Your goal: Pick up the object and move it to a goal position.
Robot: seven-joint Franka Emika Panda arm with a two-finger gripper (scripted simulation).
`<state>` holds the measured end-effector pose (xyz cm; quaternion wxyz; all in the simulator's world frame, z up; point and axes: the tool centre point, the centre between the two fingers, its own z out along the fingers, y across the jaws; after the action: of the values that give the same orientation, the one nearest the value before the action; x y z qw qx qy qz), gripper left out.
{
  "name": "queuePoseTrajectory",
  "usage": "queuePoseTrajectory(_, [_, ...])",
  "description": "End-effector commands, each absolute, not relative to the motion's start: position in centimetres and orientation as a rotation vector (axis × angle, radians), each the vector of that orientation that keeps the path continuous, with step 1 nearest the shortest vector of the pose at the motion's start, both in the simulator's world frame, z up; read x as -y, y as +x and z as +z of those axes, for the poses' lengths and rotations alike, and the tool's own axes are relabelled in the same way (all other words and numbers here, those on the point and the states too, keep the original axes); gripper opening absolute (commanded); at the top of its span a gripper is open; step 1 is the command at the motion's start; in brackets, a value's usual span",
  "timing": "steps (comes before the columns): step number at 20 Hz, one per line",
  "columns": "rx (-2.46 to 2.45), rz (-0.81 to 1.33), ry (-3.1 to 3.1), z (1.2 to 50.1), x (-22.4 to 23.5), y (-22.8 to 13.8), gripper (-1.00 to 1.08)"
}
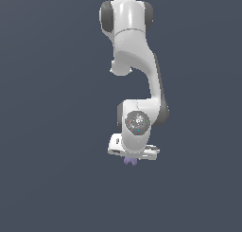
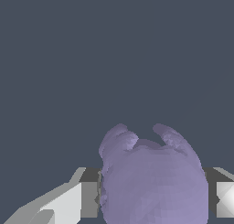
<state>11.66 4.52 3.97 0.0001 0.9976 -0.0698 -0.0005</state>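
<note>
- Purple lumpy object (image 2: 153,182) sits btwn the two finger pads in wrist view; in exterior view only a bit of it (image 1: 130,161) pokes out under the hand.
- Gripper (image 1: 132,156): fingers (image 2: 89,198) closed in against the blob on both sides, so looks clamped on it, partway shut, not fully.
- Arm (image 1: 137,84) hangs down w/ hand lowest; no surface or goal marker visible, so can't tell lift height or goal dir.
- Step looks like carry. Do it well: keep squeeze constant, wrist level, move smooth. Rounded lobes could roll out if jerked.
</note>
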Motion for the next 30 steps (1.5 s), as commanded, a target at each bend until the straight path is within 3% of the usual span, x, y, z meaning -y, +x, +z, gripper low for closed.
queuePoseTrajectory(1, [0.219, 0.0, 3.134, 4.0, -4.5, 11.7, -1.0])
queuePoseTrajectory(18, [0.219, 0.0, 3.134, 4.9, -4.6, 11.2, -1.0])
queuePoseTrajectory(30, [0.219, 0.0, 3.134, 10.2, -5.2, 7.9, -1.0])
